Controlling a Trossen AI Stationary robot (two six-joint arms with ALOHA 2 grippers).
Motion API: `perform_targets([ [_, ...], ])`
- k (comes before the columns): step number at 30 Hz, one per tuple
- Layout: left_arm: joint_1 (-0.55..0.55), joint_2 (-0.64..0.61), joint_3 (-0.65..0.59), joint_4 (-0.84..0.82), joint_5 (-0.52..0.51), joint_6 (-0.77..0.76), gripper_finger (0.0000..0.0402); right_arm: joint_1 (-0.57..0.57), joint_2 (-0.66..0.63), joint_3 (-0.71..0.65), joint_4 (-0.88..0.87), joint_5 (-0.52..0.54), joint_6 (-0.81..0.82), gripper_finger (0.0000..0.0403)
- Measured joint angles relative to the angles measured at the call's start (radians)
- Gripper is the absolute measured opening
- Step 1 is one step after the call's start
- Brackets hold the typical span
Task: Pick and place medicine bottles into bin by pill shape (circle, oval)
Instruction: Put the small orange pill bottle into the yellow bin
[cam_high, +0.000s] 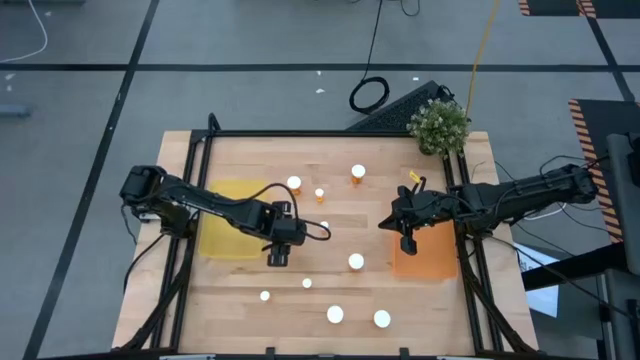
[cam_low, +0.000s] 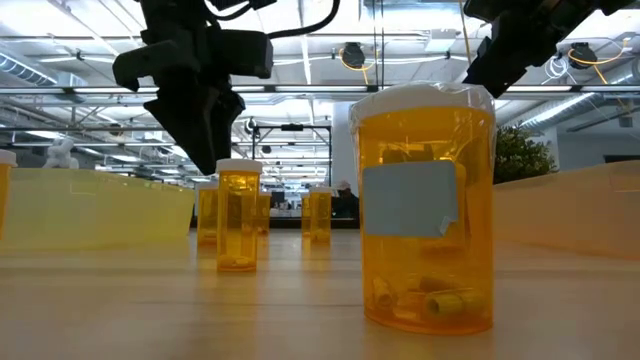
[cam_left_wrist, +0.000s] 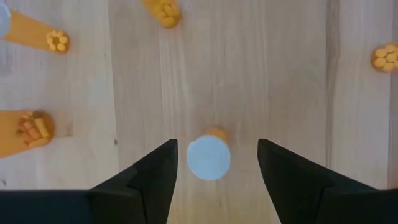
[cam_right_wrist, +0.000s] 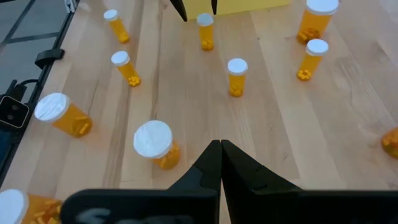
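**Left gripper poised over a bottle**

From above, bare wood is seen around the left gripper (cam_high: 277, 257) beside the yellow bin (cam_high: 228, 232). At its wrist, spread fingers (cam_left_wrist: 155, 177) flank a bottle (cam_left_wrist: 209, 158) (untouched). The right gripper (cam_right_wrist: 221, 149) is pressed closed.

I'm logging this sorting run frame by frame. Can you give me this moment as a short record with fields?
left hand: open, straddling a narrow upright medicine bottle beside the yellow bin, not yet closed on it
right hand: shut, empty, over the orange bin
loose bottles: all upright on the wooden table
bins: no bottle seen inside either
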Motion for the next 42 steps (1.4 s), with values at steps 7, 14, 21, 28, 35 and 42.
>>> perform_targets([
  [7,0.019,0.000,-0.013,0.006,0.009,0.000,0.0226,0.000,0.000,0.000,0.000,0.000,0.000,0.0000],
  [14,0.027,0.000,-0.023,0.006,0.009,-0.005,0.0226,0.000,0.000,0.001,0.000,0.000,-0.004,0.0000],
  [21,0.027,0.000,-0.060,0.054,0.011,-0.013,0.0225,0.000,0.000,0.001,0.000,0.000,-0.004,0.0000],
  [28,0.021,0.000,-0.060,0.056,-0.011,-0.038,0.0225,0.000,0.000,0.001,0.000,0.000,-0.004,0.0000],
  [35,0.018,0.000,-0.060,0.058,-0.014,-0.033,0.0225,0.000,0.000,0.001,0.000,0.000,-0.004,0.0000],
  [42,0.018,0.008,-0.060,0.061,-0.015,-0.033,0.0225,0.000,0.000,0.001,0.000,-0.002,-0.004,0.0000],
])
